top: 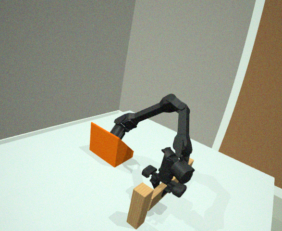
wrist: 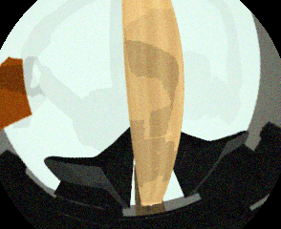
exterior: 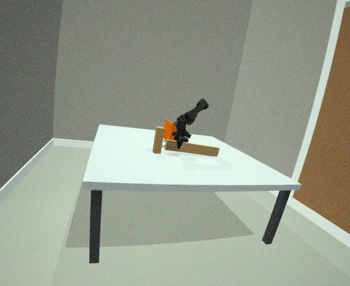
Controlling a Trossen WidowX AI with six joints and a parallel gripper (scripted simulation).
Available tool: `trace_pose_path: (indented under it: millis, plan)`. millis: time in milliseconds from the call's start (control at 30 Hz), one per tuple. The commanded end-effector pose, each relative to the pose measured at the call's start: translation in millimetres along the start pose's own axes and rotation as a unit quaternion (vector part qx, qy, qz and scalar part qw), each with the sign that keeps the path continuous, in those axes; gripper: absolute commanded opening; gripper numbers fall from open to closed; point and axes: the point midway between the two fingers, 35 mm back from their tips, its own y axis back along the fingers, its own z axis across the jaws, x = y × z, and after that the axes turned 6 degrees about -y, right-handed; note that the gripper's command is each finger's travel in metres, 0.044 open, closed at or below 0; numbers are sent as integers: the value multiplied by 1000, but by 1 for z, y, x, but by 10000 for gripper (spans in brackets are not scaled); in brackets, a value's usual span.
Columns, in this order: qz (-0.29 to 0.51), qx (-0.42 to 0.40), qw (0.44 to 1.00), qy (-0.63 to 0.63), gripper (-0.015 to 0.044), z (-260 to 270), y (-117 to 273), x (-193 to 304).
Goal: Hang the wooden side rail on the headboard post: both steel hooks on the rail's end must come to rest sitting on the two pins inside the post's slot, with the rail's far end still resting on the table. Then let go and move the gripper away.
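Note:
The wooden side rail (top: 157, 193) (exterior: 201, 149) (wrist: 152, 95) slopes down away from the post, its hook end raised a little and its far end low, apparently on the table. My gripper (top: 160, 188) (exterior: 179, 143) (wrist: 146, 128) is shut on the rail near its hook end. The upright headboard post (top: 138, 206) (exterior: 158, 140) stands just beyond that end. In the exterior view a narrow gap shows between post and rail, with the small grey hooks (exterior: 164, 143) in it. The slot and pins are hidden, so I cannot tell whether the hooks touch the pins.
An orange wedge-shaped block (top: 103, 145) (exterior: 169, 130) (wrist: 7, 97) stands on the white table (top: 49, 184) (exterior: 122, 169), beside the arm's base and off to one side of the rail. The arm arches over from behind it.

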Motion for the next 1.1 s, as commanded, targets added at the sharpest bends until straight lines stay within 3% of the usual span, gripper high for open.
trace_pose_path:
  millis: [0, 1067]
  plan:
    - [1, 3, 1000, -1, 0, 0, 3, 4]
    - [2, 3, 1000, -1, 0, 0, 3, 7]
